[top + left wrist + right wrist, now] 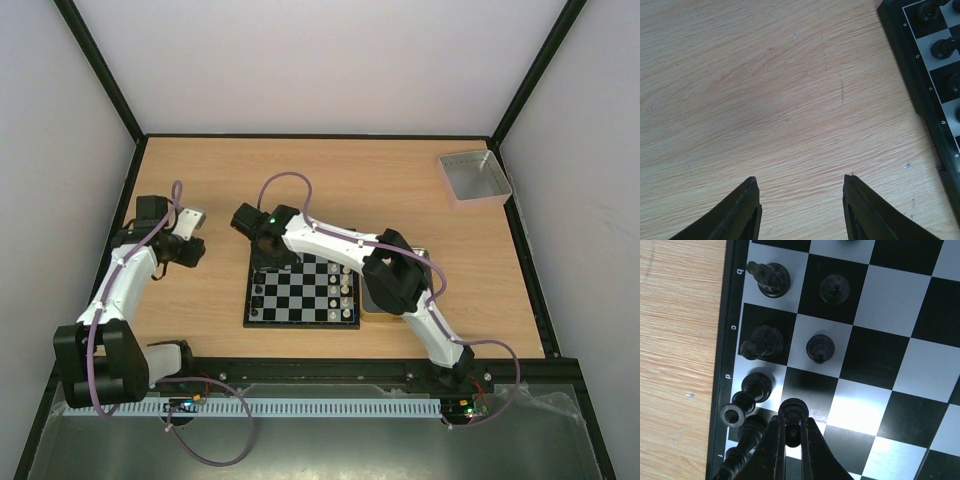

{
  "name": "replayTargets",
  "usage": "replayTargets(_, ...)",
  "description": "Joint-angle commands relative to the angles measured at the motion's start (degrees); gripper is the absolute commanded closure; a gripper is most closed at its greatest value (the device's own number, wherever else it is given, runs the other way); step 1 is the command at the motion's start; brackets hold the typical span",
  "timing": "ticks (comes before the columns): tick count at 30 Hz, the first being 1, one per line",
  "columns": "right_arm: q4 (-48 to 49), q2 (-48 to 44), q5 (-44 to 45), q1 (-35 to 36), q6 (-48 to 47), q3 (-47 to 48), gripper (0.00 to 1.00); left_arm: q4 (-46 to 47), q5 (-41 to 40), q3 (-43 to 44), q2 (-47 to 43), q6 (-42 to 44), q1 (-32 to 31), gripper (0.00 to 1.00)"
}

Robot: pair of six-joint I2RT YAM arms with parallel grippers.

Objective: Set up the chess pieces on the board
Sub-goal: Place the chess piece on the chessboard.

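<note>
1. R gripper (792,429) is closed on a black pawn (792,411), nipping its head from above. The grip is thin and high because the neighbours are tight.
2. The pawn is at file d in the pawn row, in line with the b and c pawns. I cannot tell if its base touches the square.
3. The board (300,292) lies mid table, with black pieces (258,295) along its left edge and white pieces (345,290) along its right.
4. L gripper (801,185) is open and holds nothing. It hangs over bare table (765,100) just beside the board's left rim, prob. parked to leave R arm room.
5. My judgement: on release, open only a little, as tall back-row pieces stand just beside the fingers.
</note>
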Motion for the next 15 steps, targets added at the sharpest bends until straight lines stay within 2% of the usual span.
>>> replayTargets(1, -1.99, 1.23, 0.29, 0.31, -0.62, 0.63, 0.97, 0.31, 0.14, -1.03, -1.35, 0.02, 0.33, 0.54)
replayTargets(15, -0.60, 2.60, 0.61, 0.10, 0.28, -1.11, 0.97, 0.02, 0.34, -0.45, -1.27, 0.05, -0.67, 0.55)
